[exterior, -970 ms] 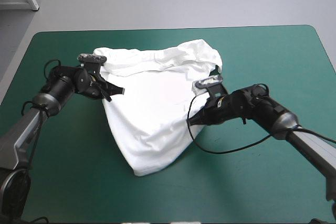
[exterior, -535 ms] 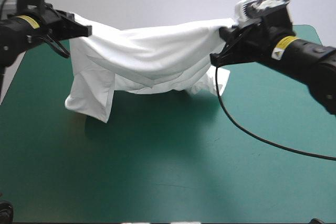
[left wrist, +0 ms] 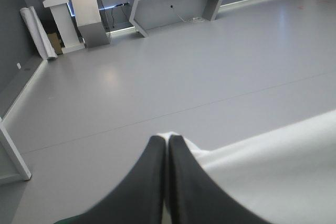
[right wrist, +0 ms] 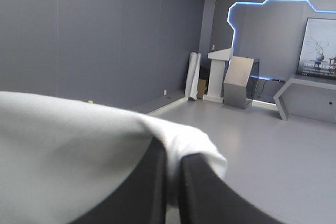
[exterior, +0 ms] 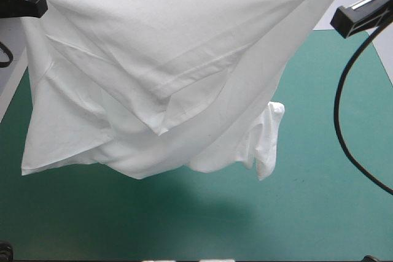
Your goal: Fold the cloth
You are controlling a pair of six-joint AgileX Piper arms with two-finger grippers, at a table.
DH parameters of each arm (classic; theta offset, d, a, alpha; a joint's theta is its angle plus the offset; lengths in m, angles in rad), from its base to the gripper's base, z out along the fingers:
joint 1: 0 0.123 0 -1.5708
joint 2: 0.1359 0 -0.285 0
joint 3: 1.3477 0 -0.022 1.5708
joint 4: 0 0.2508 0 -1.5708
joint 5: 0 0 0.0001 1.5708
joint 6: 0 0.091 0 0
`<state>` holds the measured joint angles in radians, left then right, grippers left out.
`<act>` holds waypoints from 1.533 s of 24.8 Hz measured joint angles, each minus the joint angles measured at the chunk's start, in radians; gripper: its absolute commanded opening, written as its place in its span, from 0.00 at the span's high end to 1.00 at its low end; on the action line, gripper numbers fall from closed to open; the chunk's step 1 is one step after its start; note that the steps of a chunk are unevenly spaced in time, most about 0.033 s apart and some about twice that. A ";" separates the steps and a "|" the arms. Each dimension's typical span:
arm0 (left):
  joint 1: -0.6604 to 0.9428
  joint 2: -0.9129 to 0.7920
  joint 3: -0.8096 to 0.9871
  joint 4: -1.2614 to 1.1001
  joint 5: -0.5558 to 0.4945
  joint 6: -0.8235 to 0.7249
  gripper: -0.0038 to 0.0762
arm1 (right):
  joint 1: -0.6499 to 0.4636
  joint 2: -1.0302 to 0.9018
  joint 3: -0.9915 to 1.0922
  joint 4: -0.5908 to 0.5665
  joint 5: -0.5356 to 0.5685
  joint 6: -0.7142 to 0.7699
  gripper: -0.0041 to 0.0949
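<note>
The white T-shirt (exterior: 166,59) hangs spread in the air between both raised arms, filling the upper part of the high view. Its lower folds and one sleeve (exterior: 269,139) dangle above the teal-green cover (exterior: 184,225), casting a shadow there. My left gripper (left wrist: 168,141) is shut on the T-shirt, white cloth showing beside its black fingers (left wrist: 142,182). My right gripper (right wrist: 173,153) is shut on the T-shirt too, the cloth (right wrist: 79,150) draped over its fingers (right wrist: 205,187). In the high view only dark parts of the left gripper (exterior: 27,5) and right gripper (exterior: 359,18) show at the shirt's upper corners.
Bare teal-green cover lies under and in front of the hanging shirt, out to the table's right edge (exterior: 384,59). Both wrist views look level into the room.
Both grippers took hold of the shirt on the table, then rose with it. It went from lying flat to hanging stretched between the arms, now higher and nearer the high camera.
</note>
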<state>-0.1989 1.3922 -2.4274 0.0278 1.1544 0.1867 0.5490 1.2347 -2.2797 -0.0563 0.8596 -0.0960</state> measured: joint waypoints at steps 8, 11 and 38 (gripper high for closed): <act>0.000 0.064 0.094 0.002 0.102 0.006 0.96 | 0.003 0.250 0.056 -0.025 0.019 0.051 0.96; 0.000 0.145 0.285 0.006 -0.001 0.006 0.96 | 0.004 0.438 0.070 -0.042 -0.007 0.059 0.96; 0.085 0.792 0.564 -0.019 -0.944 -0.126 0.35 | -0.169 0.961 0.072 -0.411 -0.399 0.471 0.09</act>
<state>-0.1136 2.1845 -1.8633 0.0084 0.2101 0.0609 0.3803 2.1956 -2.2072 -0.4668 0.4603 0.3754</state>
